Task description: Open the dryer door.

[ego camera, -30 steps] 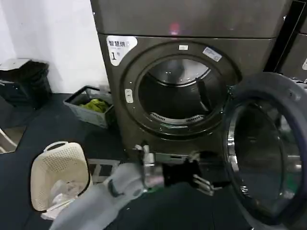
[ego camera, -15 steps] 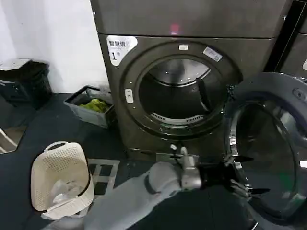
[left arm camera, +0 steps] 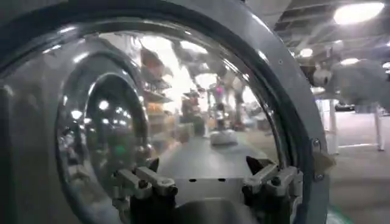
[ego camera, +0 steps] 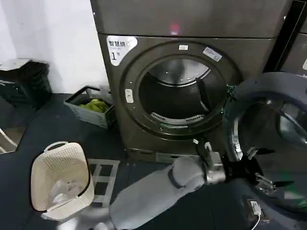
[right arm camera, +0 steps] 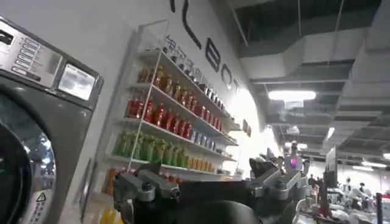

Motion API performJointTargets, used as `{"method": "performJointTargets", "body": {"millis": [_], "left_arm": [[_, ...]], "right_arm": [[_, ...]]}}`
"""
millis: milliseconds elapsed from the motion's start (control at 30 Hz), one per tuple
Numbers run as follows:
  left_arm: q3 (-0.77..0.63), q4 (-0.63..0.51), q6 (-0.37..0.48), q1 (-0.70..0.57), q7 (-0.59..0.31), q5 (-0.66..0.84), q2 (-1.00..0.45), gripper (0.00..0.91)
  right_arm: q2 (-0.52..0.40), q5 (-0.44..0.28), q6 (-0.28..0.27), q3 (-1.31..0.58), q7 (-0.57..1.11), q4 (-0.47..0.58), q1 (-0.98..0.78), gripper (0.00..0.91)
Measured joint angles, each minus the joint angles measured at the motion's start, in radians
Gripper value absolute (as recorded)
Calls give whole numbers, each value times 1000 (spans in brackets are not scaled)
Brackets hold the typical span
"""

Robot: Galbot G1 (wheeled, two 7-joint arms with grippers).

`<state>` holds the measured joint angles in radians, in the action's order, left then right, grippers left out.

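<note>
The dryer (ego camera: 144, 96), a dark grey-brown metallic box with a white sticker marked "1" at its upper left, stands with its big round opening bare, the perforated steel drum visible inside. The dryer door (ego camera: 273, 143) hangs swung out at about three o'clock from the opening, hinged on that side, its dark grey back rim and tinted glass bowl facing the camera. The left arm, sleeved in smooth grey, reaches from six o'clock across to the door, and the left gripper (ego camera: 261, 173) sits against the inner face of the glass with its black fingers spread and nothing clasped between them. In the left wrist view the left gripper's two fingertips (left arm camera: 207, 178) stand apart just before the curved, mirror-like bowl and its wide chrome ring. The right gripper (right arm camera: 210, 182) is raised with its fingers parted and empty, beside a neighbouring grey machine (right arm camera: 30, 122).
</note>
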<state>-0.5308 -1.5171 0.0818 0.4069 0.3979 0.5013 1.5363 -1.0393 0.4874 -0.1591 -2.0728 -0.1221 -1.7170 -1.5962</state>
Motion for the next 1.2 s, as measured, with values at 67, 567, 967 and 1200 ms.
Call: {"method": "performJointTargets", "body": {"millis": [67, 567, 967, 1200], "left_arm": [[-6, 11, 0, -10, -16, -1, 12, 907], [-28, 164, -51, -79, -108, -51, 73, 907], [-38, 248, -115, -116, -167, -77, 73, 907], [-43, 276, -155, -123, -179, -79, 73, 907]], "right_arm": [[2, -1, 2, -3, 0, 5, 0, 907], [17, -1, 2, -10, -3, 4, 2, 907], [22, -1, 0, -13, -3, 7, 6, 907], [27, 1, 2, -21, -5, 11, 0, 907]]}}
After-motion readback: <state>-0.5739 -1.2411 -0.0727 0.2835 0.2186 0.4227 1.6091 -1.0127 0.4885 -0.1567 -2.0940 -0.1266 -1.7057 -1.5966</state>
